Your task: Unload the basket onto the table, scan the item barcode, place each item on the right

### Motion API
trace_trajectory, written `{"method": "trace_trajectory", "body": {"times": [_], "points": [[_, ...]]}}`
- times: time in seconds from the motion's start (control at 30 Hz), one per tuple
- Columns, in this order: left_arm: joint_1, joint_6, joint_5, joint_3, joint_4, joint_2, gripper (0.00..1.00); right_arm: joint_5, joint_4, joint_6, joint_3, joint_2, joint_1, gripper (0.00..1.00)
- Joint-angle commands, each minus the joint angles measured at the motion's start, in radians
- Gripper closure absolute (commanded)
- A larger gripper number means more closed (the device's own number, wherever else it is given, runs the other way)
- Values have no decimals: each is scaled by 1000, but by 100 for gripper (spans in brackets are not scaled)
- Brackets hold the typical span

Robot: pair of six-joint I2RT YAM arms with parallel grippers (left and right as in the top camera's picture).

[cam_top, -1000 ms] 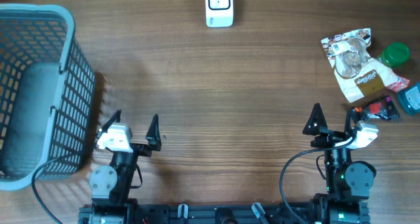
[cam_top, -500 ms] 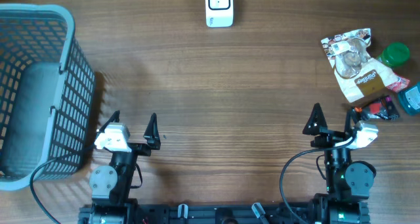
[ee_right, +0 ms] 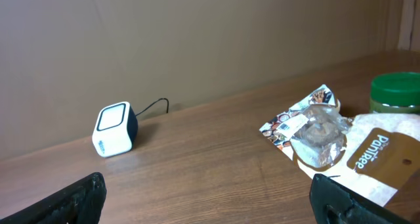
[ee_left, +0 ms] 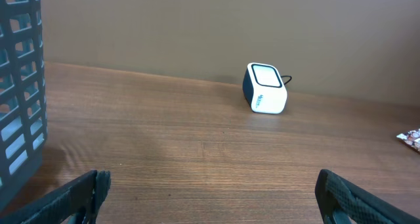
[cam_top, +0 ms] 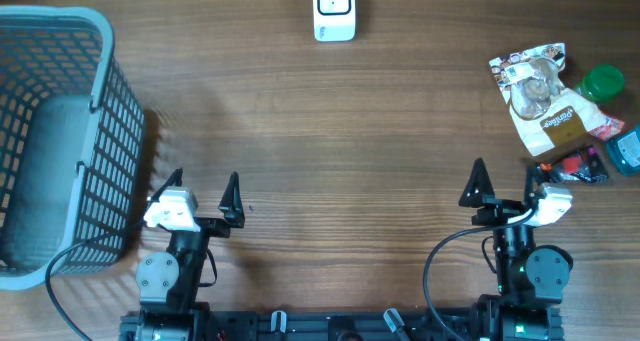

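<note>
One teal item cut off rightward.

Bare brown wooden tabletop lies open between the tall grey-blue plastic mesh basket walling the left edge and the cluster of crinkly snack pouches and green-lidded jar at the right. The small white cube scanner stands alone at the far edge, well apart from both.

The brown pouch, at about 2 o'clock in the overhead view, carries a white script word starting "Pan"; the rest cannot be made out. Print on the packet just beside it and the blue mark on the scanner at 12 o'clock are too small to read.
</note>
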Motion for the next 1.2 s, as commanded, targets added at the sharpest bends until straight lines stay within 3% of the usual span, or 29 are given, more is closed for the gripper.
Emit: {"method": "trace_trajectory", "body": {"times": [0.0,1.17], "points": [[-5,-13,-10,-5,-5,-8,0,-50,4,-87,-1,-17,5,0],[-5,-13,-10,-5,-5,-6,0,-76,10,-67,-1,-16,5,0]]}}
